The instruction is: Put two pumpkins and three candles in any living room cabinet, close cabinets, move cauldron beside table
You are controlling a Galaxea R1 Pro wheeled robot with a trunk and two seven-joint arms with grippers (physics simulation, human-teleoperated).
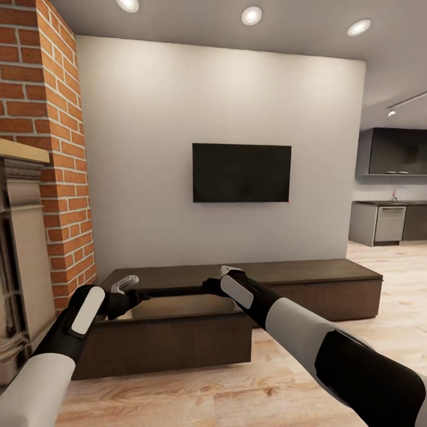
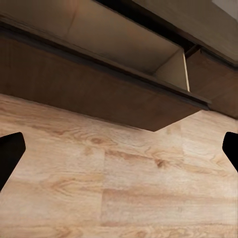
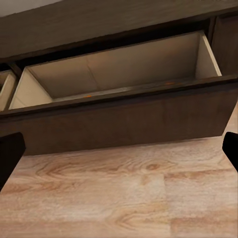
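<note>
At the far left of the head view a red-brick fireplace (image 1: 50,148) is seen, and beside it the long dark cabinet (image 1: 332,279) runs along the wall under a black TV (image 1: 241,172). Its left drawer (image 1: 172,341) is pulled well out over the plank floor (image 1: 196,403). The left gripper (image 1: 126,286) is held above the drawer's left end; its jaws are spread wide, with nothing between them. The right gripper (image 1: 228,273) is held over the drawer's right part; its jaws are likewise wide and empty, judged from the dark tips at the edges of its wrist view.

A risk is judged here: the drawer stands open and both arms reach across it, so a push to shut it could be blocked, or a forearm could catch the front panel.

In the right wrist view the drawer's pale interior (image 3: 119,69) looks nearly empty; faint orange flecks near its front edge cannot be identified.
</note>
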